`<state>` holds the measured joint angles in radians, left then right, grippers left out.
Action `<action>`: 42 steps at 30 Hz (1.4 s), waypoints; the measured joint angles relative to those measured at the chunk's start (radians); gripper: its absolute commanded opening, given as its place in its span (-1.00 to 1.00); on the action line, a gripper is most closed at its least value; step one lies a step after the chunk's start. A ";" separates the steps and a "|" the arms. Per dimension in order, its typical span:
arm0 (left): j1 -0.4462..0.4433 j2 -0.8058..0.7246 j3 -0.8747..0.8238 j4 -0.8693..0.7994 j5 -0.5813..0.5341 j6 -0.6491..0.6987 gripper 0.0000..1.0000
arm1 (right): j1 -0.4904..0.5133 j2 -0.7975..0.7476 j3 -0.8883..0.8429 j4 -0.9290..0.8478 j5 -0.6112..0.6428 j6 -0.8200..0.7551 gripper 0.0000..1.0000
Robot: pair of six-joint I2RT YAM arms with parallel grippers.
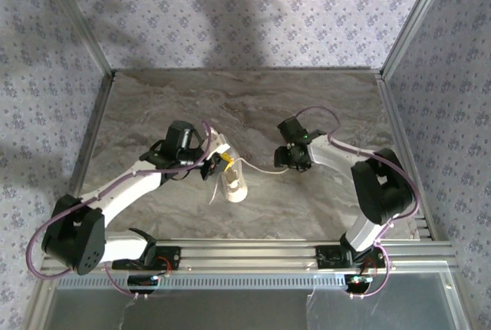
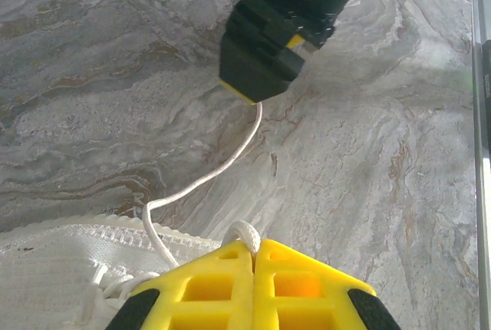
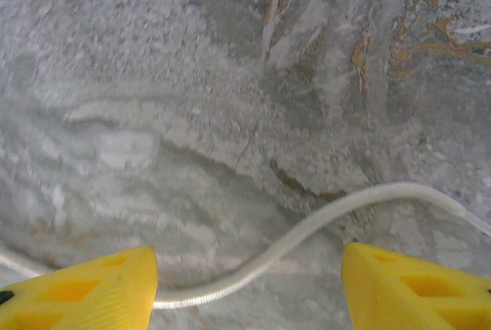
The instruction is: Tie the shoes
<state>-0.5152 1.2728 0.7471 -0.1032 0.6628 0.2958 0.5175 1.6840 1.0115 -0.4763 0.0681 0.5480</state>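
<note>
The small white shoe (image 1: 236,186) lies mid-table, and its woven side (image 2: 54,265) shows in the left wrist view. My left gripper (image 1: 223,163) sits right over it, its yellow fingers shut (image 2: 253,252) on a loop of white lace (image 2: 247,232). Another lace strand (image 2: 222,165) runs from the shoe across the table to my right gripper (image 2: 249,84). In the top view my right gripper (image 1: 286,160) is just right of the shoe, low over the table. Its jaws stand wide open (image 3: 249,288), and the lace (image 3: 307,230) lies loose on the table between them.
The marbled table (image 1: 245,107) has bare room behind and to both sides of the shoe. Metal frame rails run along the near edge (image 1: 253,252) and right side (image 1: 403,146). Patterned walls enclose the space.
</note>
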 measured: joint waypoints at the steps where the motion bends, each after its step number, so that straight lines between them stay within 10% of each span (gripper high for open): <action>1: -0.003 0.005 0.003 -0.003 0.000 0.003 -1.00 | 0.000 0.019 0.012 -0.004 0.003 0.020 0.25; 5: -0.009 0.009 0.010 -0.007 0.003 0.013 -1.00 | 0.000 0.063 0.022 -0.022 0.013 0.074 0.05; 13: -0.009 0.008 0.011 -0.027 0.003 0.036 -1.00 | -0.016 0.069 0.026 -0.060 0.057 0.080 -1.00; 25: -0.030 -0.063 -0.038 -0.008 0.001 0.035 -1.00 | 0.109 0.251 0.581 0.034 -0.148 -0.181 -1.00; 32: -0.085 -0.164 -0.141 0.050 -0.024 0.025 -1.00 | 0.276 0.384 0.809 0.187 -0.511 -0.198 -0.97; 38: -0.100 -0.234 -0.175 0.055 -0.060 0.019 -1.00 | 0.311 0.445 0.802 0.211 -0.700 -0.195 -0.03; 42: -0.101 -0.239 -0.177 0.055 -0.077 0.013 -1.00 | 0.280 0.414 0.751 0.222 -0.727 -0.200 0.19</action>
<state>-0.6167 1.0340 0.5701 -0.0479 0.5854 0.3088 0.7975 2.0975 1.7626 -0.2546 -0.6590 0.3485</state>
